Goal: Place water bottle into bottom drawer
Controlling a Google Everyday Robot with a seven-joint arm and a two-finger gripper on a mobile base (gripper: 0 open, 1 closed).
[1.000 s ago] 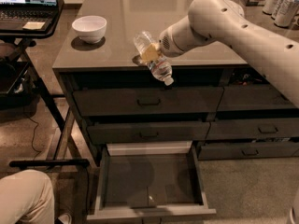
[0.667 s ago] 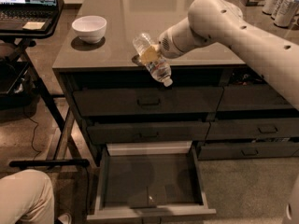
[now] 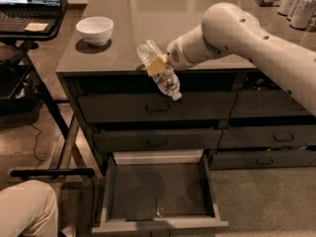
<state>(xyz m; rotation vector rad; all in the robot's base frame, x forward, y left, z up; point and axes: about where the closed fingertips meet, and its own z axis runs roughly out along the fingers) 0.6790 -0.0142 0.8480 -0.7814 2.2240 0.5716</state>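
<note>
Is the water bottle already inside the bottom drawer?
No, the gripper holds the water bottle tilted, cap down, above the open bottom drawer.

The water bottle (image 3: 168,82) is held over the front edge of the table (image 3: 197,4), tilted with its white cap down and to the right. It is clasped about its middle by the gripper (image 3: 158,65), carried on an arm extended from the right. The bottom drawer (image 3: 148,191) is seen pulled out below that edge. A white bowl (image 3: 95,29) is set near the front left corner; cans (image 3: 296,1) are grouped at the far right corner.

Clear ribbed plastic water bottle (image 3: 169,84) in gripper (image 3: 157,66)
</note>
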